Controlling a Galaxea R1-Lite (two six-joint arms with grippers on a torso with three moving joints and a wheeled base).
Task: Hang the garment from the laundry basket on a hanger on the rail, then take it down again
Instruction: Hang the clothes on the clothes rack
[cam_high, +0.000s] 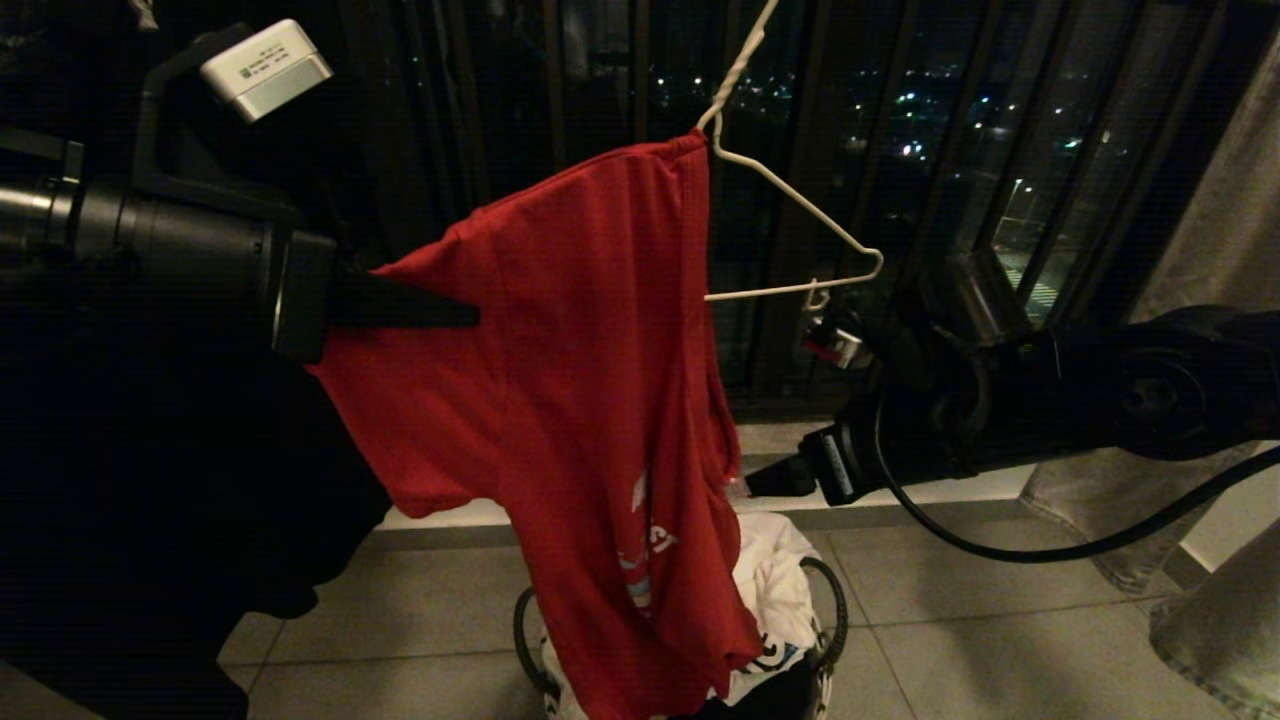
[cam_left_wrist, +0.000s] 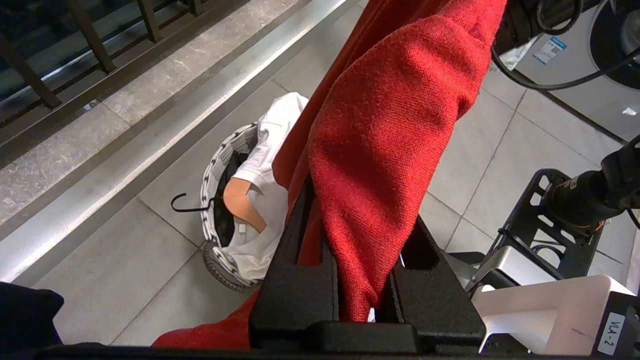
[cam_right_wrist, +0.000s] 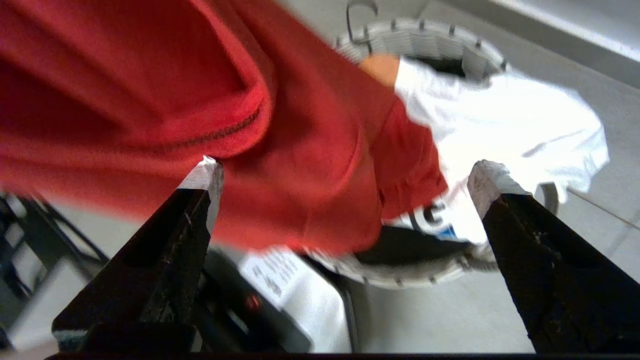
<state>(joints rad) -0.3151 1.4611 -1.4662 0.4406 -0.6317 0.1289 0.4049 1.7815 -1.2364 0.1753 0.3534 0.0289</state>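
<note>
— The garment (cam_high: 560, 350), a red T-shirt, is hanging by its collar from one shoulder of the white wire hanger (cam_high: 800, 210), in front of dark window bars and city lights.

— And the left hand (cam_high: 440, 312)?

— It is pinching a fold of the shirt's side, its narrow jaws clamping the red cloth and drawing it out to the left.

— Is the right hand (cam_right_wrist: 345, 175) gripping anything?

— No. It is standing wide apart just beside the shirt's lower right edge, with red fabric hanging in front of its fingers (cam_right_wrist: 200, 180).

— What is lying below?

— The laundry basket (cam_left_wrist: 220, 165) is sitting on the tiled floor under the shirt's hem, carrying a white cloth (cam_high: 780, 580) and a tan wooden hanger (cam_left_wrist: 242, 200).
</note>
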